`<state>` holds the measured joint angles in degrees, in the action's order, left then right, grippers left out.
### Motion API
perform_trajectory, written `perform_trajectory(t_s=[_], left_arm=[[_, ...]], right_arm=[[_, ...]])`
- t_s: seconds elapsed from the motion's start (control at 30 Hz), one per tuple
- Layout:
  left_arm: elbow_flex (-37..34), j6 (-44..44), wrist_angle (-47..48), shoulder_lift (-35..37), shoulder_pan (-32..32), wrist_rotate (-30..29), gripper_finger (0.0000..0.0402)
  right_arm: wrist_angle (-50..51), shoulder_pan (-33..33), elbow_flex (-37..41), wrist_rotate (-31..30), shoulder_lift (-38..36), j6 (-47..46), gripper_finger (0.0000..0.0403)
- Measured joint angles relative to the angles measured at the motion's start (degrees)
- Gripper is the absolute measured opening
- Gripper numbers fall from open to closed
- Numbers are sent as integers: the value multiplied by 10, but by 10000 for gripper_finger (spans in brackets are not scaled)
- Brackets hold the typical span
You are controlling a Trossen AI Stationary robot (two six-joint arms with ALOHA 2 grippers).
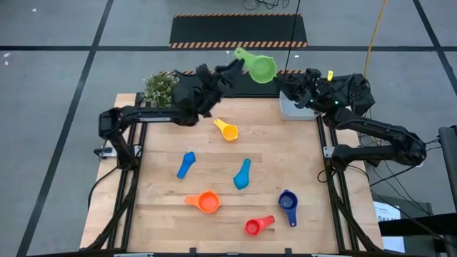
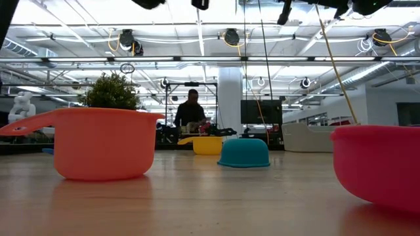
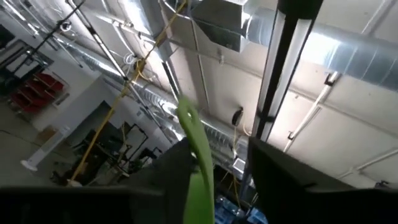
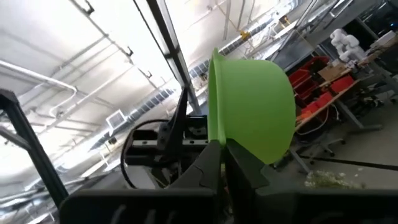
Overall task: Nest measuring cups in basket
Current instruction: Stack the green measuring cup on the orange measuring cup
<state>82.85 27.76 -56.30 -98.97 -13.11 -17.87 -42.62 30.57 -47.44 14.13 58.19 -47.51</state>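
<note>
Right pincer (image 4: 222, 163) is clamping the rim of the green measuring cup (image 1: 261, 68), holding it aloft above the tabletop's (image 1: 164, 214) far edge, just beside the grey basket (image 1: 293, 108). Left pincer (image 3: 214, 180) is standing parted around the cup's handle.

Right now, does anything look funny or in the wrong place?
Yes. The green cup is up in the air between both arms, beyond the table's back edge, held roughly upright. The right gripper pinches its rim, and the left gripper is open around its handle. The basket holds no cups yet.
</note>
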Motion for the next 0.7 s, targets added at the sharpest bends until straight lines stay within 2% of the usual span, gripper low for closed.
perform_trajectory(t_s=[0.1, 0.2, 0.4, 0.57, 0.7], left_arm=[[1, 29, 131, 41, -12, 9, 215], [0, 76, 277, 85, -30, 42, 237], [1, 164, 515, 165, -81, 143, 237], [0, 211, 621, 200, -116, 262, 233], [0, 240, 674, 215, -125, 323, 232]], right_arm=[[17, 9, 0, 0, -12, -12, 1], [43, 22, 0, 28, -24, -34, 0], [115, 37, 0, 87, -35, -84, 0], [169, 36, 0, 154, -36, -102, 0], [222, 36, 0, 212, -35, -104, 0]])
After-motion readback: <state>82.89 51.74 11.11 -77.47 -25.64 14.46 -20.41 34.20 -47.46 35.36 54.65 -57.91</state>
